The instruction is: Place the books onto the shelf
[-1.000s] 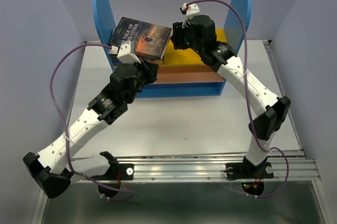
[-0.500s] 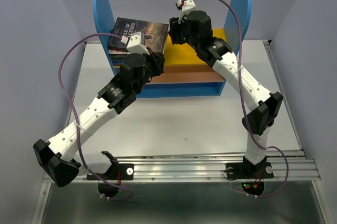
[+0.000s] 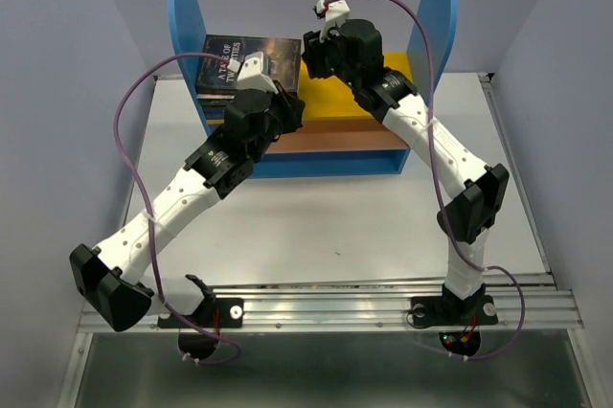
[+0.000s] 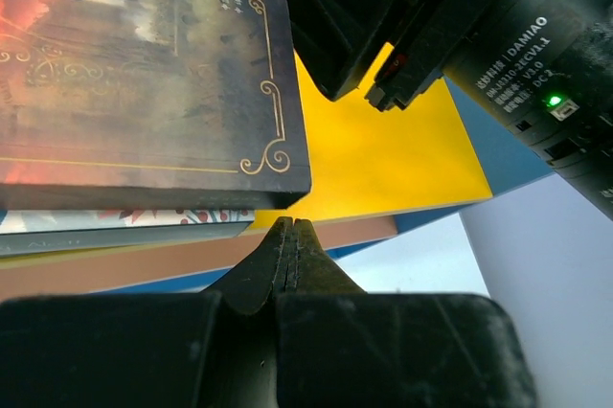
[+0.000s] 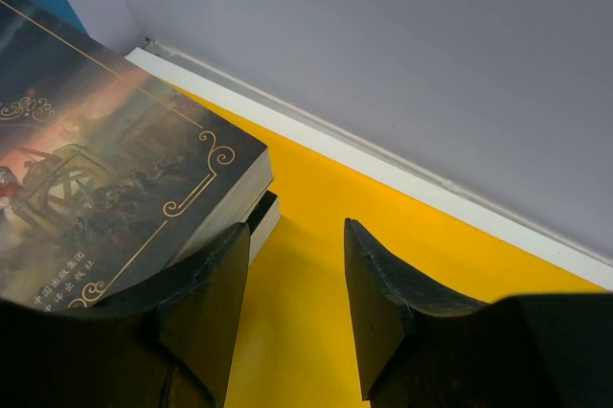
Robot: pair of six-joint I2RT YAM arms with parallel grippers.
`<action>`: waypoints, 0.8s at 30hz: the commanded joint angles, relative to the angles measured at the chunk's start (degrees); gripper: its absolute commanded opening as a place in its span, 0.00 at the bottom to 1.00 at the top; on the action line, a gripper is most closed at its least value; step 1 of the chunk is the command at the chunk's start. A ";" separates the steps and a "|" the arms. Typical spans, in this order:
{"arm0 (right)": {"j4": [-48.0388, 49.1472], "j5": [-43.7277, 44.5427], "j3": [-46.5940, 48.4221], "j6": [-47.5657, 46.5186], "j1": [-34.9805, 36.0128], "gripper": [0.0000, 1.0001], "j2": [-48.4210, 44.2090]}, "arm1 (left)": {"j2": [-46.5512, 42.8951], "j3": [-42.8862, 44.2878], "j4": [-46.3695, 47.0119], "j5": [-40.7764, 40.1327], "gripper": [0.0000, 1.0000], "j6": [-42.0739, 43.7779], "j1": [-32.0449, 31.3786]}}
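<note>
From above, the small shelf with two tall round-topped blue side panels (image 3: pixel 188 15) stands at the far end of the flat white table (image 3: pixel 335 216). Plain pale purple walls (image 3: pixel 57 63) close it in on three sides. The thin paperback books with picture covers (image 3: pixel 239 58) lie in a flat pile on the shelf's yellow top board (image 3: pixel 330 97), close to the left panel. The left arm (image 3: pixel 182 202) and the right arm (image 3: pixel 431 140) both reach up to that pile. I see no book on the table, so I think the job is near its end and this step is just tidying the pile. In the left wrist view, the left gripper (image 4: pixel 290 236) has its two fingers pressed together on nothing. Its tip sits just below the near corner of the dark top book (image 4: pixel 144 73), and another book peeps out underneath. In the right wrist view, the right gripper (image 5: pixel 297 303) has its fingers apart with only yellow board between them. One finger is right beside the dark book's edge, and I cannot tell if it touches. Next, I think, the pile needs a soft push to line it up. Or the arms must back away slowly, because the board looks smooth and a book could slide.
</note>
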 commanded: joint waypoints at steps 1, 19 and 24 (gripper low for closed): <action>5.74 -3.07 -1.34 -0.37 1.17 0.51 -2.36 | -4.25 0.35 1.40 0.51 0.00 1.23 0.30; 4.07 -1.38 3.93 -2.57 -1.11 0.51 -1.84 | -26.06 -10.64 -15.48 -20.94 0.00 -3.78 3.20; 4.16 -3.23 5.33 -2.39 -1.11 0.50 -0.08 | -24.04 -10.47 -13.29 -18.48 0.00 -1.68 6.98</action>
